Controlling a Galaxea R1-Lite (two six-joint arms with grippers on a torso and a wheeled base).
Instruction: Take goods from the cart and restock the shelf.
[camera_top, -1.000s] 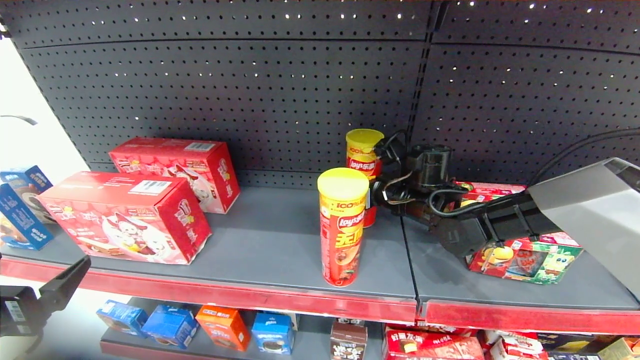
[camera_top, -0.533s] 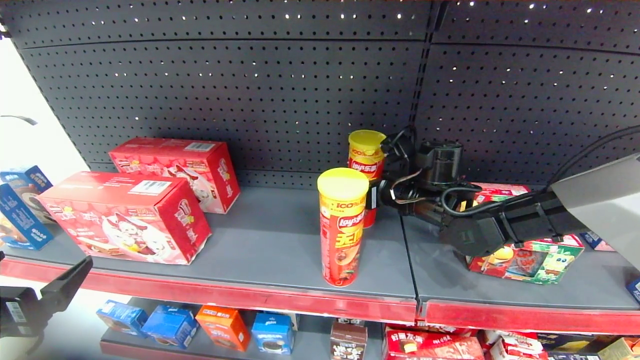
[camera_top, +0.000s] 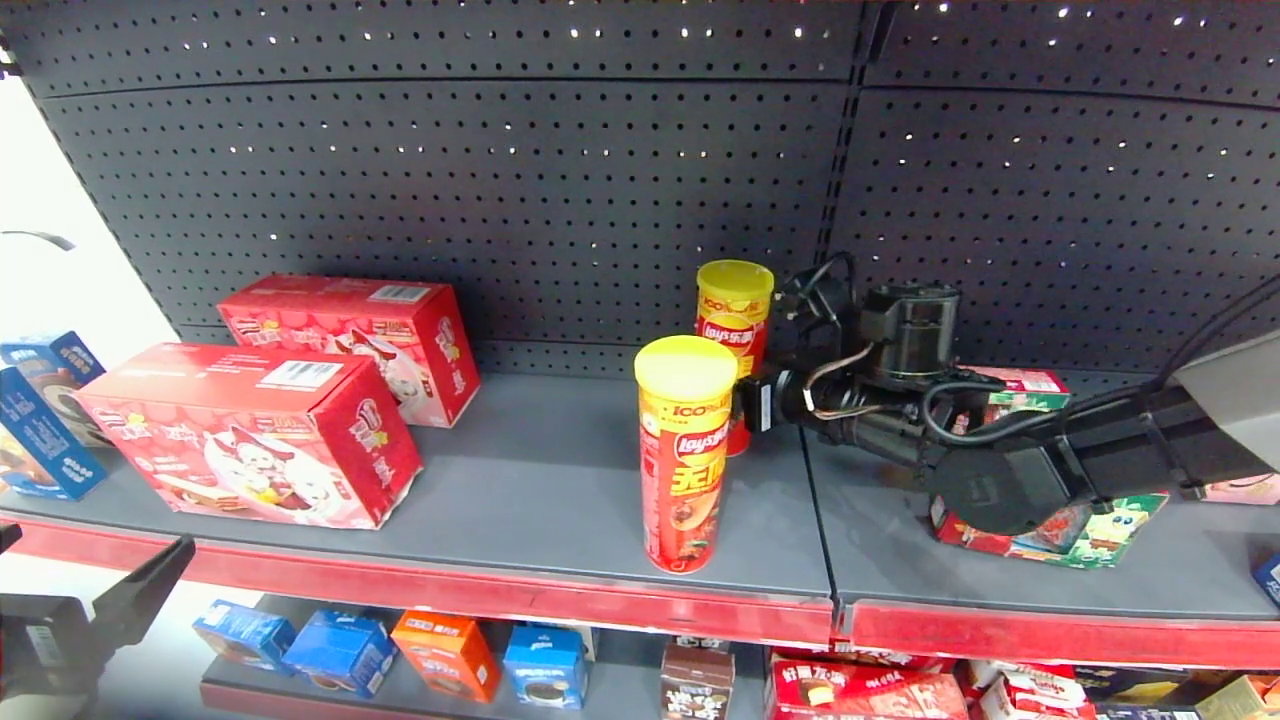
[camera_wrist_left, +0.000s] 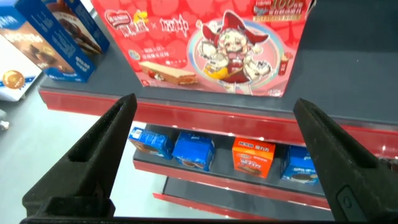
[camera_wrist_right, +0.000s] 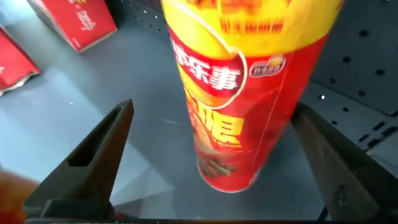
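Both upright on the shelf (camera_top: 540, 480): front chip can (camera_top: 685, 455) nr the red lip, rear chip can (camera_top: 733, 330) just behind it, nr the pegboard (camera_top: 560, 200). My R pincer (camera_wrist_right: 211, 111) is spread wide, one finger each side of the rear chip can, gripping nothing. L pincer (camera_wrist_left: 212, 102) is likewise wide open & empty, low in front of the shelf's red lip, below the big red box (camera_wrist_left: 217, 46).

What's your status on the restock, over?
Right end effector open, flanking rear chip can, upright on shelf. Left end effector open, empty, by shelf edge. Front chip can stands close by; mind it.
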